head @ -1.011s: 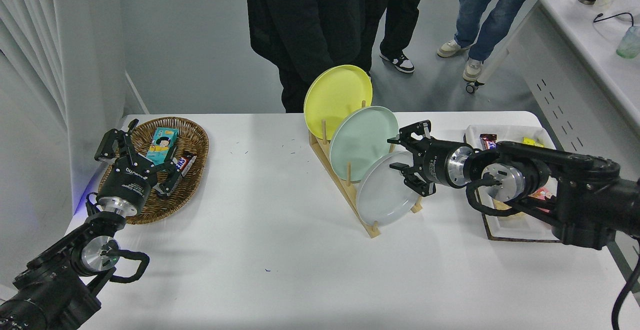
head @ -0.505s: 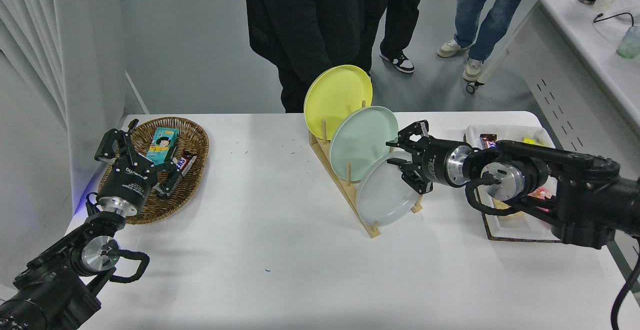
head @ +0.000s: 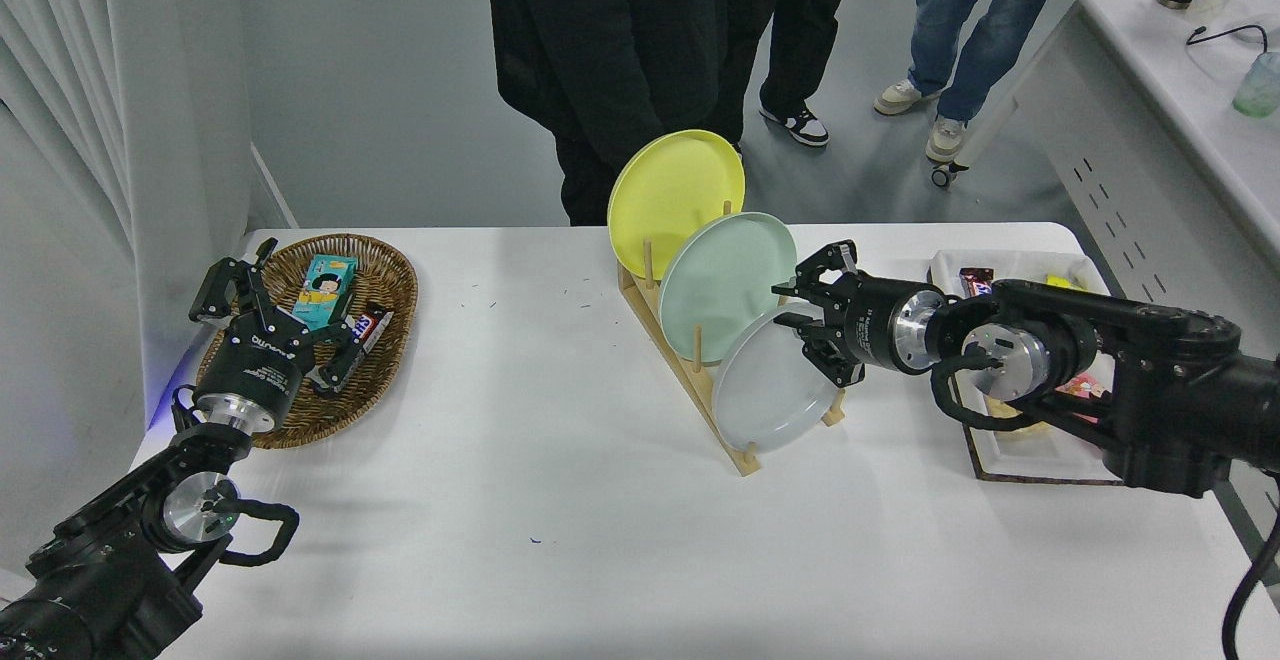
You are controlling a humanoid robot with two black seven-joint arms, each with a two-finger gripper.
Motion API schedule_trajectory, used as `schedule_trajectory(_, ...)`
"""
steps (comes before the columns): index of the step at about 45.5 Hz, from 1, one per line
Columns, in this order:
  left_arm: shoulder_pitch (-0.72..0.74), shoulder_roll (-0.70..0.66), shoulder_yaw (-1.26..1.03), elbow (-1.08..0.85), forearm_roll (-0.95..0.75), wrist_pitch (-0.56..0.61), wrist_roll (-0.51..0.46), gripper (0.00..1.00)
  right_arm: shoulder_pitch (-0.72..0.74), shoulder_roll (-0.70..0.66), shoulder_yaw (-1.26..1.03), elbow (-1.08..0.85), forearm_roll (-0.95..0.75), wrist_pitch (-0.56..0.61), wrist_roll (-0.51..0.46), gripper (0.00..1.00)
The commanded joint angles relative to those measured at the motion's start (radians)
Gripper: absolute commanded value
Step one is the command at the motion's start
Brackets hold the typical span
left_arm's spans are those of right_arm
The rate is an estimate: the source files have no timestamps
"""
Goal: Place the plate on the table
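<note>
Starting at the left, the parked left claw (head: 270, 315) hangs with its fingers spread above the oval brown wicker basket (head: 390, 270), which holds snack packets. Further right on the large white worktop (head: 520, 460) stands the slatted light wooden plate rack (head: 690, 380), carrying three plates on edge: a round yellow plate (head: 675, 185) at the far end, a round mint-green plate (head: 725, 280) in the middle, and the round plain light-grey plate (head: 770, 380) in the nearest slot. The right claw (head: 812, 325) sits at the grey plate's upper right rim, its fingers seemingly straddling that edge; whether they have actually pinched it I cannot tell. The step in hand looks like securing the grip. To do it well, the fingers should close squarely on the rim, clear of the green plate just behind; then the plate should rise straight out of its slot without dragging the rack. At the far right lies a white rectangular tray (head: 1000, 460) of snacks.
</note>
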Motion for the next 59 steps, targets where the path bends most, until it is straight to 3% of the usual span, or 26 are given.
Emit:
schedule_trajectory(1, 0.0, 0.0, 0.0, -0.001, 0.0, 0.0, 0.0, 0.98, 0.001, -0.001, 0.0, 0.001, 0.0, 0.0, 0.0, 0.24)
schedule_trajectory(59, 0.0, 0.0, 0.0, -0.001, 0.0, 0.0, 0.0, 0.98, 0.014, -0.011, 0.0, 0.012, 0.025, 0.003, -0.001, 0.12)
